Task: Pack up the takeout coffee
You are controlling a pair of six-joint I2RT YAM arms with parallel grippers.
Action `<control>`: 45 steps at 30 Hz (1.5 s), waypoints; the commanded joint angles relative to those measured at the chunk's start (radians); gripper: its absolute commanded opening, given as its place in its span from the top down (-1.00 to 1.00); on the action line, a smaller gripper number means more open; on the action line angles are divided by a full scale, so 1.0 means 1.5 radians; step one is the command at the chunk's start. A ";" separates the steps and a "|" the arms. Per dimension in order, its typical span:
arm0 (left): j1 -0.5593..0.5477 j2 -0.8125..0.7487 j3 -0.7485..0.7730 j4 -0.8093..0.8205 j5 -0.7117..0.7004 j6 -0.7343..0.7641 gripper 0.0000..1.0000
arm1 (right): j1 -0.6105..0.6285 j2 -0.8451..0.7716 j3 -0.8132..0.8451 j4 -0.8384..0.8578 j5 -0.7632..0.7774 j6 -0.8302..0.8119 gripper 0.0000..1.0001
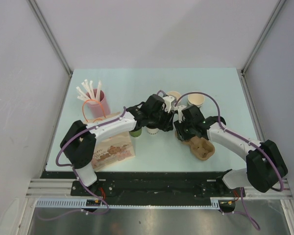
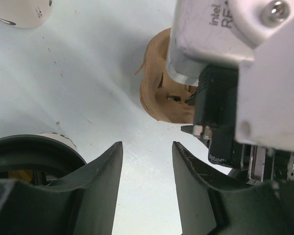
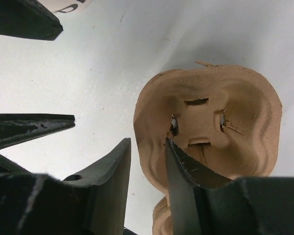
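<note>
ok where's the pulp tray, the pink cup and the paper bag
pulp tray (image 3: 206, 122): right wrist view, inside of the well with the slits
pink cup (image 1: 102, 105): top view, its pink side wall
paper bag (image 1: 116, 147): top view, its printed face

bag (image 1: 112, 144) front left, straw holder (image 1: 99, 102) behind it; two cups (image 1: 135, 131) at centre, tray (image 1: 206, 149) right of them, spare cups (image 1: 196, 100) behind.

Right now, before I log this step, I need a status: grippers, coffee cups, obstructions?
Left gripper open, empty. Right gripper open, astride pulp tray rim. Green cup, white cup outside tray, ungripped. Both arms crowded close.
</note>
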 commanded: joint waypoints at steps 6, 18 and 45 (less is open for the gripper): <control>-0.011 -0.025 0.017 0.021 0.025 0.013 0.00 | -0.004 -0.005 -0.010 0.019 0.010 0.019 0.70; -0.011 0.004 0.031 0.018 0.060 0.019 -0.01 | -0.062 -0.125 -0.011 -0.029 -0.058 0.045 0.88; -0.008 0.133 0.090 0.048 0.128 0.057 -0.11 | -0.147 -0.150 -0.090 0.032 -0.173 0.044 0.70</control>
